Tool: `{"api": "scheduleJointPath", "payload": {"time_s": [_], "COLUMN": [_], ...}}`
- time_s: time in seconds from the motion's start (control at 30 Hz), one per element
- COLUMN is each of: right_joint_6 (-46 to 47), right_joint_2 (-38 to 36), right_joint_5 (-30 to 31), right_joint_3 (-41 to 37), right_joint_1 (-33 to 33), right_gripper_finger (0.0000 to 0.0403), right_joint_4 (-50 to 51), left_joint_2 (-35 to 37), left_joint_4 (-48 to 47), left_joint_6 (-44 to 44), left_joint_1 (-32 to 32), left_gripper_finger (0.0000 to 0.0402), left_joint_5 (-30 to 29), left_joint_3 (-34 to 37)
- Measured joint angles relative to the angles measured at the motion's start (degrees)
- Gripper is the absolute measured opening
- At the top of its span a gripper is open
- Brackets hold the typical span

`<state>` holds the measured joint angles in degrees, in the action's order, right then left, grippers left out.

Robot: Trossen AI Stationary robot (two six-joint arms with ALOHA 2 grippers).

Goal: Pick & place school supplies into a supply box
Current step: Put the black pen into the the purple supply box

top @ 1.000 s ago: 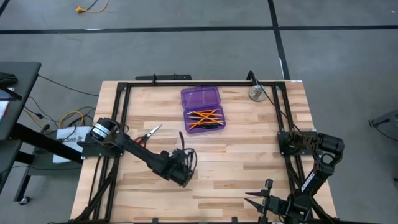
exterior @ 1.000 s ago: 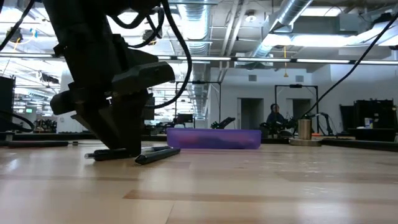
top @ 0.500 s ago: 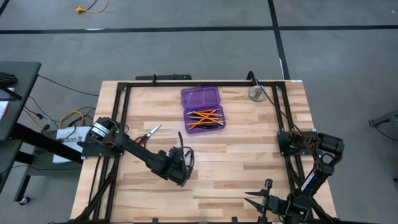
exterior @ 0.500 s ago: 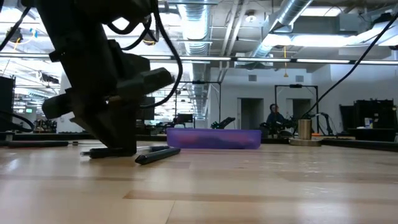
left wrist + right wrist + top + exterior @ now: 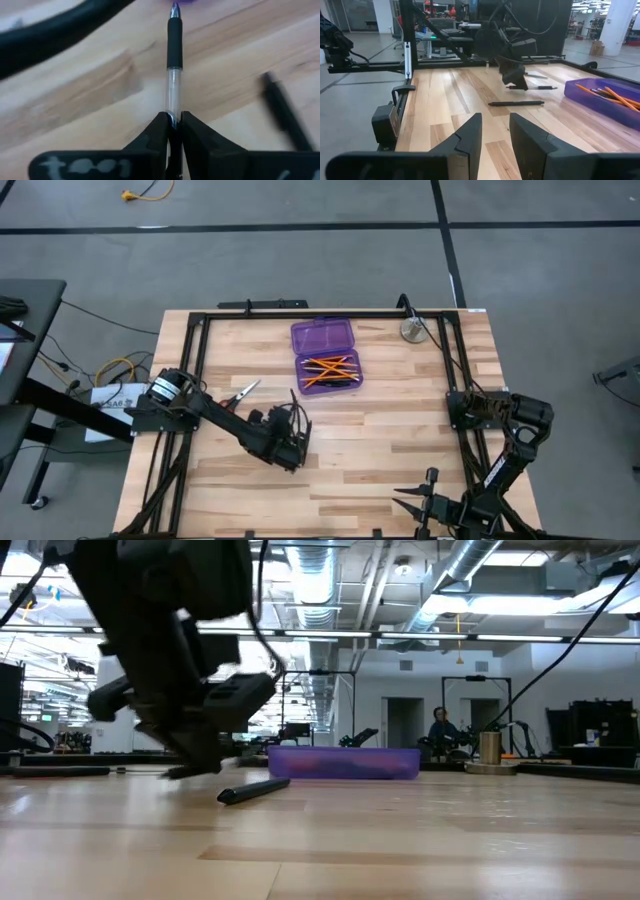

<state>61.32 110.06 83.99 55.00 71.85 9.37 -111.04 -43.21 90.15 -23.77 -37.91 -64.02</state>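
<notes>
My left gripper (image 5: 174, 120) is at the table's near-left middle (image 5: 290, 442), shut on a black pen with a clear barrel (image 5: 172, 75). A second black pen (image 5: 282, 115) lies flat on the wood beside it (image 5: 253, 790). The purple supply box (image 5: 322, 337) stands open at the far middle, with orange pencils (image 5: 330, 368) and dark pens in its near half. Red-handled scissors (image 5: 240, 393) lie flat to the left. My right gripper (image 5: 495, 131) waits open near the table's front right (image 5: 412, 505). My left gripper pinches the pen's clear barrel (image 5: 171, 107) between its two fingertips, behind the black grip section. The fingers slant down from the table's left side, and the pen runs on ahead of them. The pen (image 5: 190, 772) is low over the wood; whether it is clear I cannot tell.
A round silver metal object (image 5: 412, 330) stands at the far right by the black frame rail (image 5: 440, 350). Bare wood lies between the left gripper and the box. A person sits far off in the room (image 5: 440, 725).
My left gripper has shut on the pen, tipping and rolling over it while shifting a little toward the table's far edge. The held pen now sits slightly higher in the low view than before. The pen beside it has stayed where it was.
</notes>
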Motion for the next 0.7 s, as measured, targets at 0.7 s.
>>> {"api": "scheduleJointPath", "payload": {"time_s": [0.7], "right_joint_6": [-0.36], "right_joint_2": [0.00], "right_joint_5": [-0.69], "right_joint_3": [0.00], "right_joint_1": [-2.25], "right_gripper_finger": [0.0095], "right_joint_4": [0.51], "left_joint_2": [0.20], "left_joint_4": [0.41], "left_joint_6": [-64.92], "left_joint_1": [21.97], "left_gripper_finger": [0.0020], "left_joint_5": [6.21], "left_joint_3": [-22.87]}}
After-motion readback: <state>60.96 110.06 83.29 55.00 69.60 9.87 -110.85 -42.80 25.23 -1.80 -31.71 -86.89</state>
